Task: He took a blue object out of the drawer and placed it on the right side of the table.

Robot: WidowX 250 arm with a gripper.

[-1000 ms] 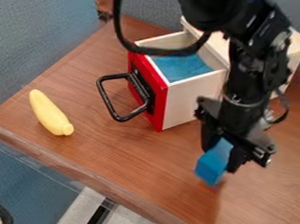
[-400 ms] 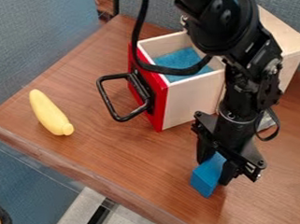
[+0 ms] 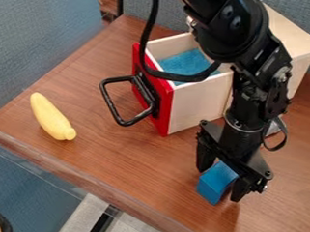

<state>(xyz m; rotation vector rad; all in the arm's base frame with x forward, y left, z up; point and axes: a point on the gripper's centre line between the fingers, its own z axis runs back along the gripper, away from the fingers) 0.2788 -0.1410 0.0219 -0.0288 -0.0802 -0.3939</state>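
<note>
Brown wood-grain tabletop (image 3: 120, 153) meets blue-grey fabric partitioning (image 3: 38, 36) at ten o'clock; at five, the black two-finger gripper (image 3: 219, 185) spreads wide, a blue rectangular block (image 3: 213, 184) loose between its fingers on the wood.

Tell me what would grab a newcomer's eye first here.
Probably the black robot arm sweeping down from the top, its gripper at a bright blue block toward the lower right. Next, the open red-fronted drawer near the middle, then the yellow banana at left.

Blue block (image 3: 213, 181) lower, end effector (image 3: 219, 185) wider open around it.
</note>
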